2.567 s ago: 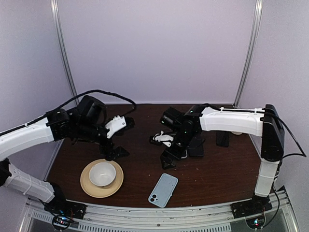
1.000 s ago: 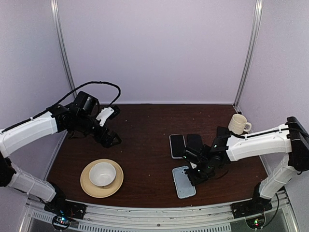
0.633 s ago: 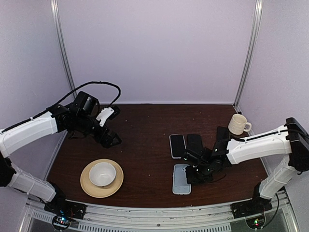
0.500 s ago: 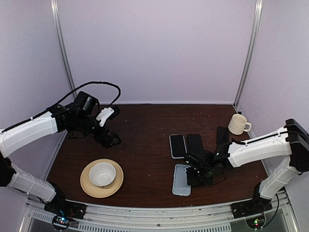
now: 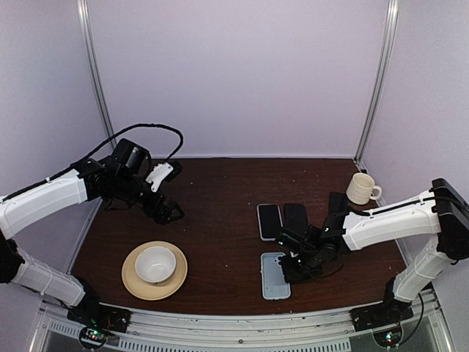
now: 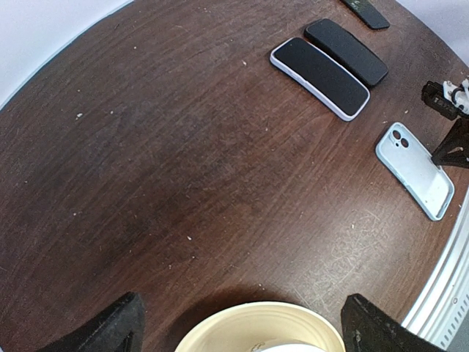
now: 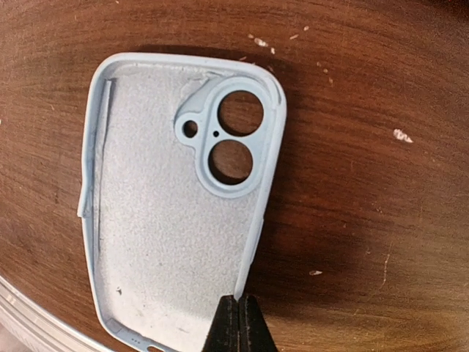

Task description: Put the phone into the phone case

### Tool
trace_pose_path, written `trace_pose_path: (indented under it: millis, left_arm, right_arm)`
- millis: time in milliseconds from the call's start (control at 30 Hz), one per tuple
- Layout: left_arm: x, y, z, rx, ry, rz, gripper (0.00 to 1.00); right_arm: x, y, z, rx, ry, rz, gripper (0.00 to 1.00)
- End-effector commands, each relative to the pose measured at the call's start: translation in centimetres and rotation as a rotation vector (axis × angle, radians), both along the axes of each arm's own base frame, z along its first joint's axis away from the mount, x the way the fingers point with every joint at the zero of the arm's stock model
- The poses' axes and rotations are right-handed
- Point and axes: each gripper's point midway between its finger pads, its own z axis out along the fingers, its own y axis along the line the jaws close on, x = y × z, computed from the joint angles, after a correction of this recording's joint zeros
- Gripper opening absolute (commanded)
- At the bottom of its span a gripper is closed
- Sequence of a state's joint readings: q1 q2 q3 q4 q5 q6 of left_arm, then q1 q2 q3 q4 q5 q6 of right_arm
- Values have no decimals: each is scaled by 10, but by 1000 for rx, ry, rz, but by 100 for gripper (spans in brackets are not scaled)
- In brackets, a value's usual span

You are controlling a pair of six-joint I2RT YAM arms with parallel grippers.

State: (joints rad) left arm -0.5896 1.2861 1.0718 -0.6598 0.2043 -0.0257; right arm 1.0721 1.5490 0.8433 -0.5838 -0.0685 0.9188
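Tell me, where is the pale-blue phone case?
Top view: the phone case lies flat near the table's front edge, right of centre, just in front of two dark phones, the right end effector shut at its edge.

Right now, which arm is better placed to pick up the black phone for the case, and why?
Right. The right gripper, shut, sits at the edge of the blue case, with the black phone just beyond it. The left gripper, open, hangs far off to the left, away from both.
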Motion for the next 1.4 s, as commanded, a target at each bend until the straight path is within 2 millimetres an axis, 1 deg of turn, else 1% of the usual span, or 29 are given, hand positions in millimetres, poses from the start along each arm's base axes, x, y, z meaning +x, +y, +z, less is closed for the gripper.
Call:
trace_pose_path:
  millis: [0, 100, 133, 167, 200, 233, 267, 300, 333, 367, 400, 433, 467, 500, 533, 567, 600, 700, 767, 833, 900, 933, 1000, 1067, 1167, 1267, 1367]
  left_arm:
    - [6, -4, 12, -32, -17, 1, 98]
    - [5, -4, 12, -34, -15, 0, 97]
    - [5, -4, 12, -33, -15, 0, 98]
    - [5, -4, 12, -35, -15, -1, 97]
    - [5, -4, 12, -34, -16, -2, 98]
    - [5, -4, 12, -34, -13, -2, 98]
    - [5, -4, 12, -35, -15, -3, 98]
    - [4, -4, 12, -35, -15, -4, 98]
    - [4, -4, 12, -36, -15, -4, 97]
    - [4, -4, 12, -36, -15, -5, 97]
    - [4, -5, 13, -37, -15, -5, 98]
    - [4, -5, 13, -39, -15, -6, 98]
    - [4, -5, 13, -41, -15, -8, 98]
    - [4, -6, 12, -41, -12, -9, 98]
    - [4, -6, 12, -41, -10, -10, 97]
    - [4, -6, 12, -40, -10, -10, 97]
    - [4, -6, 11, -40, -8, -11, 98]
    - [5, -5, 8, -31, -3, -9, 98]
    - [5, -4, 5, -23, -1, -7, 97]
    - [5, -5, 3, -19, 5, -8, 97]
    - [6, -6, -1, -12, 15, -9, 98]
    - [7, -6, -3, -5, 24, -8, 97]
    - [7, -7, -8, 7, 50, -11, 97]
    - [7, -8, -13, 15, 74, -17, 98]
    - [6, -9, -17, 22, 92, -22, 98]
    - [6, -10, -19, 19, 98, -25, 98]
    - [6, -11, -18, 17, 99, -30, 98]
  right_arm:
    - [-2, -4, 1, -30, -6, 28, 0]
    - [0, -4, 2, -31, -15, 23, 0]
    - [-1, -5, 1, -42, -13, 32, 2]
    - [0, -6, 2, -55, -14, 45, 7]
    - [0, -7, 3, -75, -15, 60, 15]
    - [2, -9, 6, -100, -19, 85, 27]
    - [6, -10, 13, -115, -35, 105, 37]
    - [10, -12, 22, -130, -53, 119, 44]
    - [19, -15, 33, -143, -93, 123, 51]
    - [30, -18, 47, -152, -135, 122, 60]
    - [40, -25, 59, -169, -173, 114, 67]
    - [54, -37, 70, -198, -212, 101, 75]
    - [68, -47, 82, -219, -255, 84, 79]
    - [85, -60, 93, -243, -303, 49, 86]
    - [103, -73, 102, -263, -345, 17, 91]
    - [121, -85, 110, -265, -382, -21, 93]
    - [139, -99, 116, -258, -409, -74, 98]
    - [188, -141, 124, -206, -461, -232, 100]
    - [213, -167, 120, -198, -456, -303, 99]
    - [231, -186, 107, -213, -398, -328, 99]
    - [245, -205, 90, -221, -293, -363, 100]
    - [251, -205, 83, -204, -255, -360, 100]
    - [263, -212, 61, -181, -180, -373, 99]
    - [274, -217, 52, -186, -160, -387, 98]
    - [283, -228, 35, -230, -116, -419, 98]
    - [288, -240, 22, -270, -77, -446, 98]
    - [292, -242, 13, -292, -62, -439, 97]
